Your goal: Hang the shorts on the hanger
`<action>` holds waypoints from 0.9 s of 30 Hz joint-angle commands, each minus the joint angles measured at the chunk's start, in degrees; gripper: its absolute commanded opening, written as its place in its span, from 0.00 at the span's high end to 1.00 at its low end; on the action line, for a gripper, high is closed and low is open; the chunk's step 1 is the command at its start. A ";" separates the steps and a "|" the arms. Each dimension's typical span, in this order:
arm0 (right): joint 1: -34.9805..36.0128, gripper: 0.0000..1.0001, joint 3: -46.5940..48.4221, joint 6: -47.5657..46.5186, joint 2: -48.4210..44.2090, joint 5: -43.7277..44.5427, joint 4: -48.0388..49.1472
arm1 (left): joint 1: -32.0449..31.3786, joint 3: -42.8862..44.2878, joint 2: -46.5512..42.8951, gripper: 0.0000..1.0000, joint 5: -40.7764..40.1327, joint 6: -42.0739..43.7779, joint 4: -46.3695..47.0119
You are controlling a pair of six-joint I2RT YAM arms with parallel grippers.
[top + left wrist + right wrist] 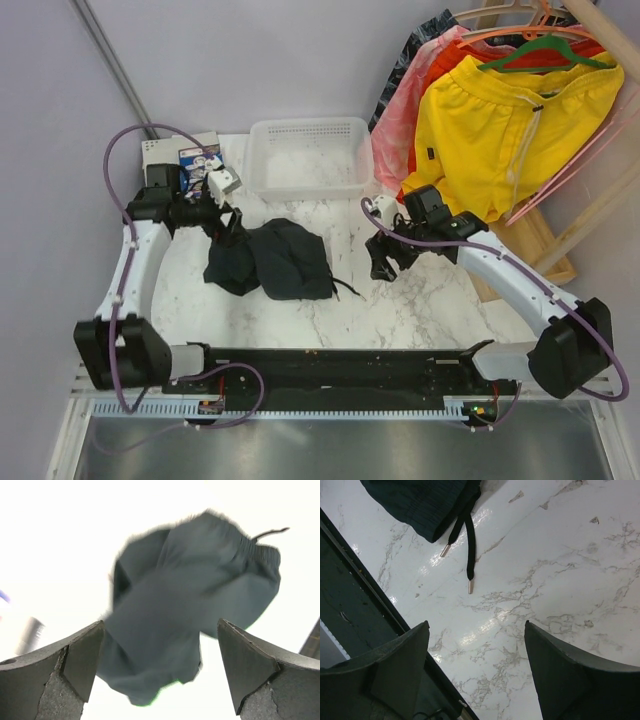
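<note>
Where the overhead view looks down, the shorts lie crumpled on the marble table, just in front of the white basket. The left gripper sits at their left edge; contact cannot be confirmed. The right gripper stands apart to their right. Left wrist view: jaws spread wide, nothing between them, shorts blurred beyond. Right wrist view: jaws spread over bare table, empty; a corner of the shorts and their drawstring lie ahead.

Pale lilac walls, white marble tabletop, wood rack rt.
</note>
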 commanded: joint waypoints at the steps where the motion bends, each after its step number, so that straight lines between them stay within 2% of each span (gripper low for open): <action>1: -0.54 0.17 2.17 4.38 2.22 -2.12 4.59 | -10.13 -5.02 -13.53 0.02 -4.41 2.44 11.77; 2: -1.06 0.17 2.44 4.74 2.58 -2.03 4.86 | -15.03 -6.43 -15.20 0.03 -5.90 3.42 11.77; 4: -1.77 0.17 2.88 6.67 3.45 -1.85 5.99 | -19.45 -11.96 -19.94 0.09 -7.76 5.71 11.95; 7: -3.96 0.17 3.76 8.78 5.30 -2.73 7.14 | -32.27 -19.87 -22.42 0.15 -15.90 7.12 14.82; 8: -5.01 0.17 4.02 9.22 5.83 -3.34 7.23 | -38.48 -21.46 -22.33 0.16 -20.81 6.43 16.67; 10: -5.81 0.17 4.90 10.53 7.15 -4.13 7.41 | -43.27 -23.75 -20.50 0.16 -23.92 3.63 22.02; 11: -6.34 0.16 5.08 10.71 7.41 -4.66 7.50 | -47.73 -24.10 -19.36 0.16 -27.93 2.65 24.05; 14: -6.96 0.16 5.25 11.07 7.68 -4.66 8.02 | -56.34 -26.12 -14.70 0.12 -34.98 0.27 33.43; 15: -7.13 0.15 5.08 11.15 7.68 -4.66 8.11 | -57.69 -27.52 -13.38 0.11 -39.27 0.09 35.83; 18: -7.22 0.15 4.99 11.16 7.76 -4.66 8.38 | -60.68 -27.97 -7.23 0.10 -42.46 -0.35 40.76; 21: -7.31 0.15 5.08 10.98 7.94 -4.49 8.29 | -62.88 -27.80 -1.34 0.14 -43.88 0.09 42.17; 24: -7.66 0.15 5.08 10.63 8.03 -3.78 8.29 | -63.15 -25.70 4.79 0.22 -44.06 -1.40 41.83; 27: -8.10 0.14 5.16 10.28 7.59 -3.26 8.29 | -62.98 -23.50 10.69 0.42 -48.09 -2.37 42.00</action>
